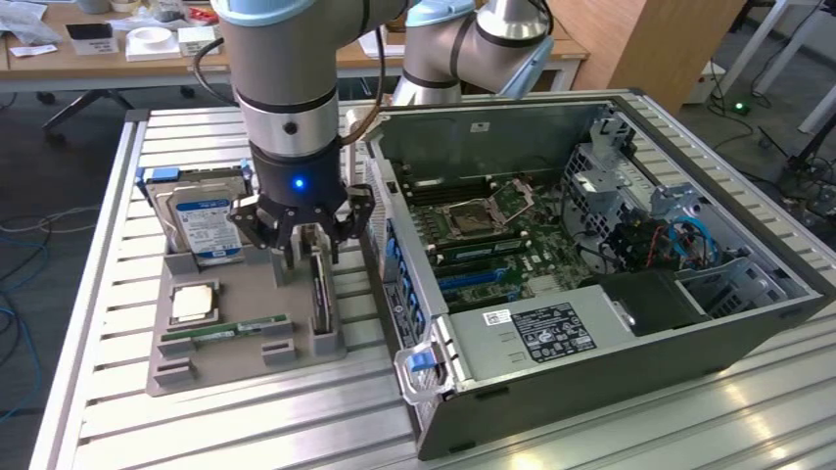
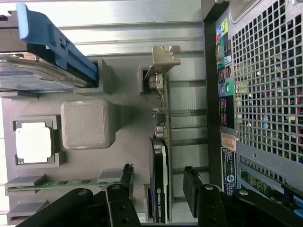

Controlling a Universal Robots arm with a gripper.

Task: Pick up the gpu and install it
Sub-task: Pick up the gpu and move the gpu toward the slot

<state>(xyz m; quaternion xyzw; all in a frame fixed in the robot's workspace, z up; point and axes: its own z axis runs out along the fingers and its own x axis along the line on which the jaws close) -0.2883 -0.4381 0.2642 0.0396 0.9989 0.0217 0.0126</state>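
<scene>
At the exterior view's left we see a hard drive (image 1: 203, 220), then a gray holder (image 1: 222, 367) where the gpu (image 1: 321, 308) stands on edge. Our gripper (image 1: 309, 259) straddles it, jaws spread, nothing grasped. The open computer case (image 1: 516, 132) sits rightmost.

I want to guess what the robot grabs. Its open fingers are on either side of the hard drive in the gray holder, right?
Not quite. The open fingers are on either side of the graphics card, which stands on edge in the gray holder, not the hard drive. The wrist view shows it.
</scene>
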